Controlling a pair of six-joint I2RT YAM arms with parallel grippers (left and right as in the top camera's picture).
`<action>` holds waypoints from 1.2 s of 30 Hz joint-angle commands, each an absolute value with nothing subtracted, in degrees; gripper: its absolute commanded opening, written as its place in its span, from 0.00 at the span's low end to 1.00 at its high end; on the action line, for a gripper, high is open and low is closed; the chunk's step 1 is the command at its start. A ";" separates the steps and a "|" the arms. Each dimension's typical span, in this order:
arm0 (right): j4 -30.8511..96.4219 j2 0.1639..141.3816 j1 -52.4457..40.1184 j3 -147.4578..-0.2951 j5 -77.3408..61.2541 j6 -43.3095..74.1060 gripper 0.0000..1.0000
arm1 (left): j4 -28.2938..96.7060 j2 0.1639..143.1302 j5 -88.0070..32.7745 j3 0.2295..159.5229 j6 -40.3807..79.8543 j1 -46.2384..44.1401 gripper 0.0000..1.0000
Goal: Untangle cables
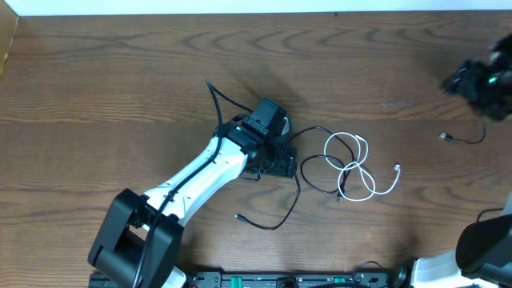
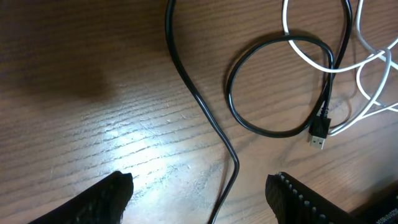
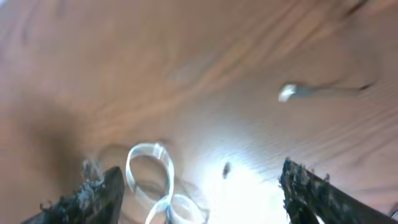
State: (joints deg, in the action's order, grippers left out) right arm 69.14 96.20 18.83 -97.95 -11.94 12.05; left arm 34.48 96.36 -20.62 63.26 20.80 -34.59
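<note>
The wooden table (image 1: 120, 80) is bare apart from the cables near its middle. The left arm (image 1: 200, 168) reaches in from the near edge. Its claw (image 2: 200, 186) hangs low over the wood with its fingers apart, clamped on nothing. The right claw (image 3: 200, 171) is far off at the right edge, blurred, with its fingers also wide apart and nothing between them.

The black cable (image 2: 199, 102) runs as one long strand between the left claw's fingers, then curls into a loop just beside the arm. The white cable (image 1: 350, 166) lies to the right of that loop in a loose figure of eight.

By the look of it, the task is partly done. The black tail is spread out clear, but its loop overlaps the white coils, and the black plug (image 2: 319, 132) rests against a white strand. What seems left is drawing that loop free.

The white plug (image 1: 398, 168) lies clear. A short dark wire end (image 1: 460, 140) lies alone near the right claw, and I cannot tell what it belongs to.
</note>
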 commanded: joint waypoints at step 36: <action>53.36 96.20 -7.73 -57.19 -36.29 -7.03 0.01 | 35.57 96.44 -19.86 63.48 20.69 -34.30 0.73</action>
